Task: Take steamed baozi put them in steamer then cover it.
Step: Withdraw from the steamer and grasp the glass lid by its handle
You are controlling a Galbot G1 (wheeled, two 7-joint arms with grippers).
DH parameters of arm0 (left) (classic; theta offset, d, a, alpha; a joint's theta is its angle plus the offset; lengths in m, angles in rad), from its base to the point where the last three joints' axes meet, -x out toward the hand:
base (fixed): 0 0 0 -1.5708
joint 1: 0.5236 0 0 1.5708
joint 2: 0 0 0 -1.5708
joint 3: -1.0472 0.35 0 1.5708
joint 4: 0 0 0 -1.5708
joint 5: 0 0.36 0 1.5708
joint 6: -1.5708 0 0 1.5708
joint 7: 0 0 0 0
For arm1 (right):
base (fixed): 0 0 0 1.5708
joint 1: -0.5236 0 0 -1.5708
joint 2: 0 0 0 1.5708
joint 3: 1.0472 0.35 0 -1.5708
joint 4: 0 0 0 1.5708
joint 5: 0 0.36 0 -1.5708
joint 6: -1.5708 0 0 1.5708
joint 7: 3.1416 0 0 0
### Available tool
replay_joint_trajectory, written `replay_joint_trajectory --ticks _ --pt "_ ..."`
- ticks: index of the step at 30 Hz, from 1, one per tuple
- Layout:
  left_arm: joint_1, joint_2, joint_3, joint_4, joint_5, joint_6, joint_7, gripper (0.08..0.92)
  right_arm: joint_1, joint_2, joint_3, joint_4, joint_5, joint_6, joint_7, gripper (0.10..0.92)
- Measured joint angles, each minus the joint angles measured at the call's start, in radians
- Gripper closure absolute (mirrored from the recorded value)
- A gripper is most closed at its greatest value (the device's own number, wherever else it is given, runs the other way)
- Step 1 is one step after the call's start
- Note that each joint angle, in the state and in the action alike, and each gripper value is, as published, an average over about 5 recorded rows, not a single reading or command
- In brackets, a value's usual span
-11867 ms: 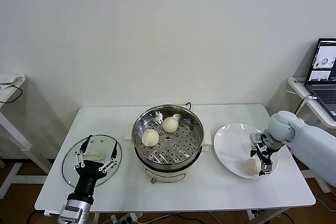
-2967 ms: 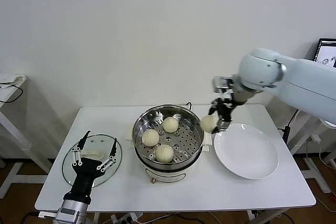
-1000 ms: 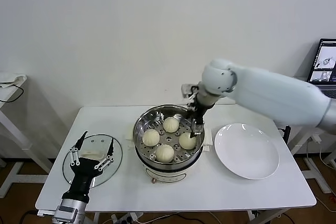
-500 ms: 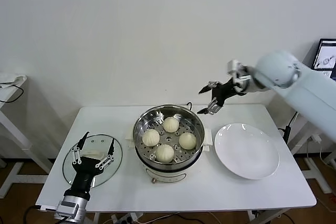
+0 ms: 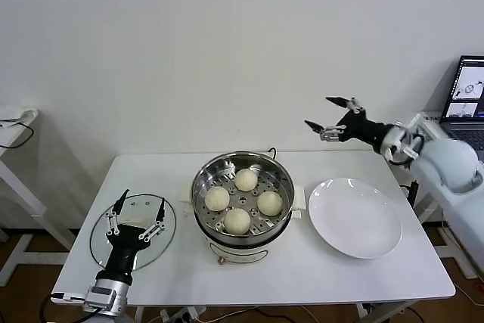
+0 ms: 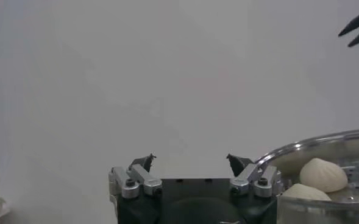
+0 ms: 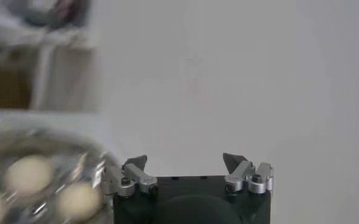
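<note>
Several cream-white baozi (image 5: 245, 179) lie on the perforated tray of the steel steamer (image 5: 281, 178) at the table's centre. The steamer (image 6: 325, 141) and a baozi (image 6: 322, 175) also show in the left wrist view, and blurred in the right wrist view as steamer (image 7: 2, 137) and baozi (image 7: 28, 173). The glass cover (image 5: 98, 236) lies flat at the table's left. My left gripper (image 5: 138, 212) (image 6: 191, 161) hovers open well above it. My right gripper (image 5: 324, 115) (image 7: 185, 159) is open and empty, high in the air behind the white plate (image 5: 355, 221).
The white plate is bare, right of the steamer. A laptop (image 5: 467, 88) stands on a side table at the far right, another side table (image 5: 15, 122) at the far left. A white wall runs behind the table.
My right gripper let go of a baozi in the steamer, rose out and swung right and back, empty. The left gripper stays over the cover.
</note>
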Motion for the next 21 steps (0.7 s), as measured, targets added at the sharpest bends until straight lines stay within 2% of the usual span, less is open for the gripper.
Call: replay_joint_trajectory --ticks 10,21 --pt "-0.004 0.005 -0.010 0.032 0.008 -0.024 -0.002 0.177 -0.391 0.237 0.250 0.115 -0.079 0.173 0.206 0.203" --pt "-0.002 0.015 -0.032 0.085 0.089 -0.062 -0.031 0.177 -0.636 0.470 0.340 0.157 -0.175 0.340 0.298 0.203"
